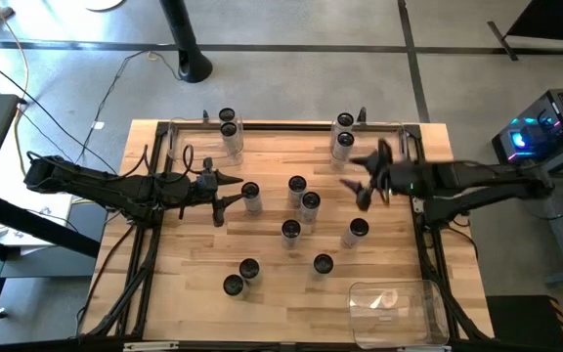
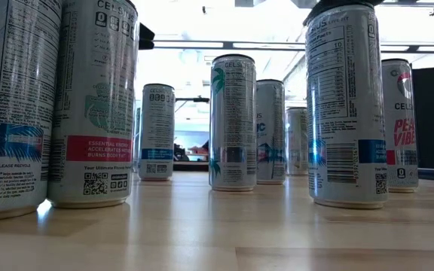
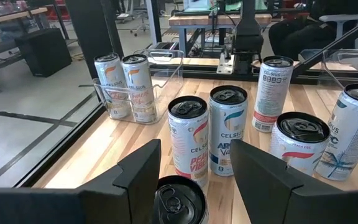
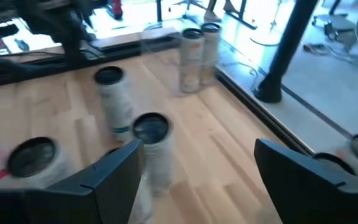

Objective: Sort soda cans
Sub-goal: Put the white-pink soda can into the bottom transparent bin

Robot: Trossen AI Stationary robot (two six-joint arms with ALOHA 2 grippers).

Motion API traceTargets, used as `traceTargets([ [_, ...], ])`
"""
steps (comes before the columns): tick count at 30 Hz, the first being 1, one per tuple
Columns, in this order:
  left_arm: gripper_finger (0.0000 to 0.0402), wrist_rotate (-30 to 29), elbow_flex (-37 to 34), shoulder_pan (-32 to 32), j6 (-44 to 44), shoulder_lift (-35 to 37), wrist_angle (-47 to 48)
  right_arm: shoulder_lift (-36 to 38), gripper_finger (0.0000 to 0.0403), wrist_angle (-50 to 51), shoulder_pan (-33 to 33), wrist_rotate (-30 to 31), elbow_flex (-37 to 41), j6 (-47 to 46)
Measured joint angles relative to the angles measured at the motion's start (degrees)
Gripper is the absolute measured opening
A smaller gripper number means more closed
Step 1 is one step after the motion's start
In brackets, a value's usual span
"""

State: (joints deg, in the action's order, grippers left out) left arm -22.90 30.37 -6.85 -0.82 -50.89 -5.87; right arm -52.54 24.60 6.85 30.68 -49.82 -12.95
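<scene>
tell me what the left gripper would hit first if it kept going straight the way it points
The left gripper is open and points over the soda can just ahead of its fingers; the Peach Vibe can just behind probably comes first.

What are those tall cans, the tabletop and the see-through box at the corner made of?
The cans look like thin metal, likely aluminium: silvery rims, pull-tab tops and glossy printed sides that catch the light. The tabletop looks like wood, pale planks joined in strips with visible grain and a smooth, faintly shiny finish. The box seems to be clear plastic, since the wood shows through its walls.
</scene>
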Motion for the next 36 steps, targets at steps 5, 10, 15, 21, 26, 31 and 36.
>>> traceTargets([
  [5,0.0186,-0.2,0.0,0.0,0.0,0.0,-0.6,-5.4,0.0301,-2.7,10.2,11.2,0.0,-3.1],
  [10,0.0186,-0.3,0.0,0.0,3.6,0.0,-5.5,-12.2,0.0301,-10.1,13.9,16.8,0.0,1.2],
  [15,0.0186,-1.6,4.9,0.0,7.3,0.3,-3.1,-13.2,0.0300,-15.2,14.1,17.7,-0.5,8.4],
  [21,0.0186,-8.0,14.8,0.1,7.4,0.2,10.0,-10.4,0.0300,-13.3,14.1,17.8,-2.1,8.9],
  [26,0.0186,-7.6,19.8,-0.2,7.1,0.2,18.0,-9.0,0.0300,-12.4,14.1,17.7,-2.2,8.5],
  [31,0.0186,-5.2,19.6,-2.3,4.1,0.0,19.2,-9.0,0.0300,-12.4,14.1,7.2,-2.2,7.9],
  [36,0.0186,-4.2,15.3,-5.2,3.7,-1.7,16.9,-9.4,0.0300,-8.1,17.8,-3.4,-3.4,4.0],
])
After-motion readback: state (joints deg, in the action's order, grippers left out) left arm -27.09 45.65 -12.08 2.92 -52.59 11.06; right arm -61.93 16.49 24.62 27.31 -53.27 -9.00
